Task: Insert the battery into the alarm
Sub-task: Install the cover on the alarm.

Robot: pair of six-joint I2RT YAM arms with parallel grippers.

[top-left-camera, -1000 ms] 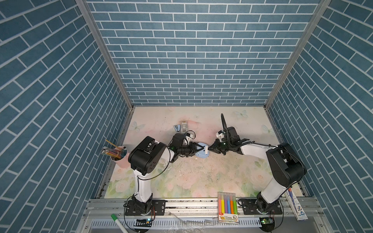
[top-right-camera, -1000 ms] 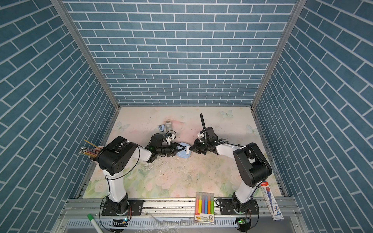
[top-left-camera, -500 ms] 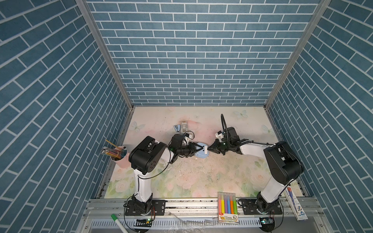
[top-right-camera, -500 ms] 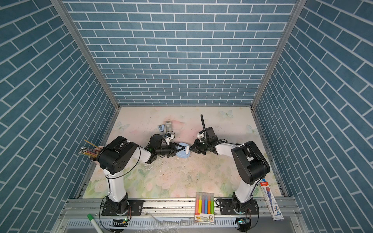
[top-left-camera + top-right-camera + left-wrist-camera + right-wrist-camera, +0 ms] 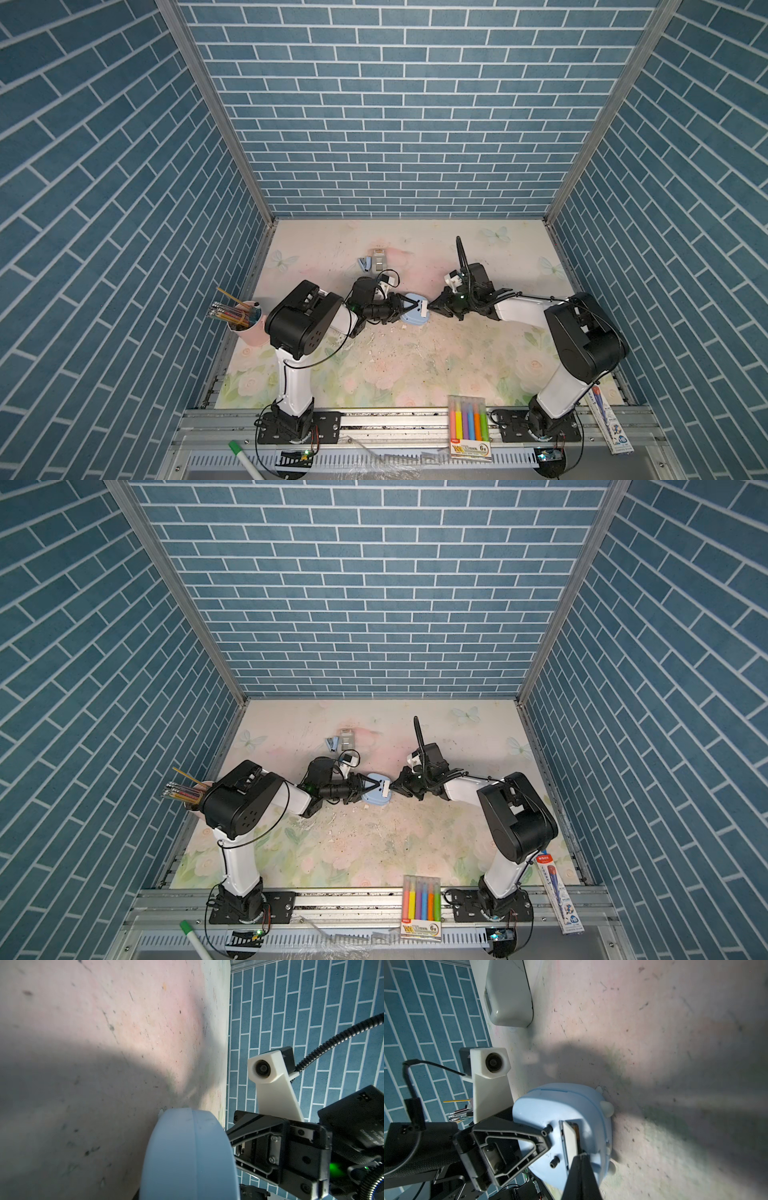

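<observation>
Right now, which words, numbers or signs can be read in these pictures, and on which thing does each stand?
"6": label of the highlighter pack, in both top views; its other print is too small to read.
"HB", it seems: blue circle on the pencil box.
White print on the right arm's black housing, left wrist view: too blurred.
The alarm: no text shows.

Alarm (image 5: 412, 319): light-blue rounded-square clock at mid-desk (image 5: 374, 365), face hidden, plain back showing, with two black knobs (image 5: 546, 1132) and a slot (image 5: 570, 1138) near one edge. The slot shows a pale panel with a dark, coppery sliver (image 5: 578, 1132) alongside. Cannot tell whether that is the battery.
</observation>
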